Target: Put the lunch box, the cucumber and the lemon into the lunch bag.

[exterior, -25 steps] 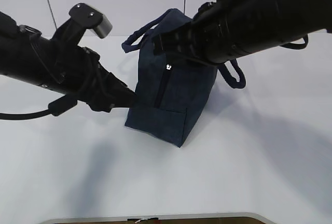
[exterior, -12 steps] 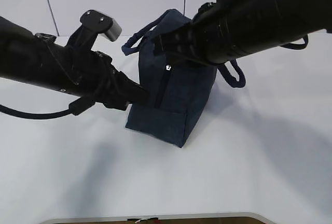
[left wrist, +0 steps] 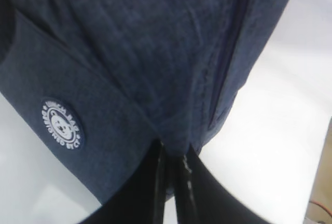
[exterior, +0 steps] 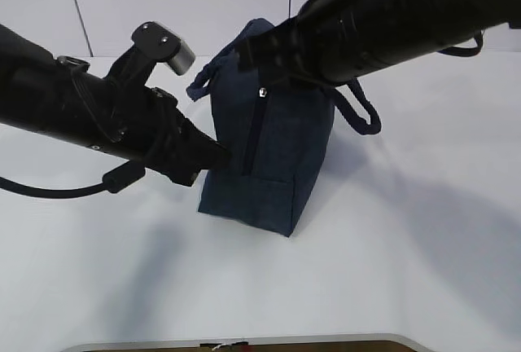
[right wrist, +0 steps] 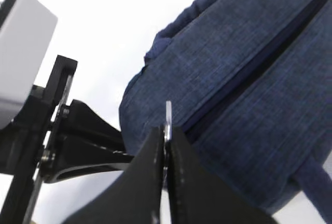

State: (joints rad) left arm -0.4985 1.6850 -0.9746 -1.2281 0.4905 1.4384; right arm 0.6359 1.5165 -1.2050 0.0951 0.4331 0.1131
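The dark navy lunch bag (exterior: 269,156) stands upright on the white table, its zipper closed down the near end. My left gripper (exterior: 228,155) is shut on a fold of the bag's fabric at its lower end; in the left wrist view (left wrist: 174,151) the cloth is pinched between the fingers, next to the round white logo (left wrist: 62,125). My right gripper (exterior: 262,91) is shut on the silver ring pull (right wrist: 168,117) at the top of the zipper (right wrist: 249,68). The lunch box, cucumber and lemon are out of view.
The bag's loop handles (exterior: 362,112) hang at its left and right sides. The white table (exterior: 366,270) stretches to the front, with its near edge (exterior: 244,340) at the bottom. A white wall stands behind.
My left gripper has moved right and closed on the bag's lower end. The right arm has lifted slightly, and the bag's top has shifted left with it.
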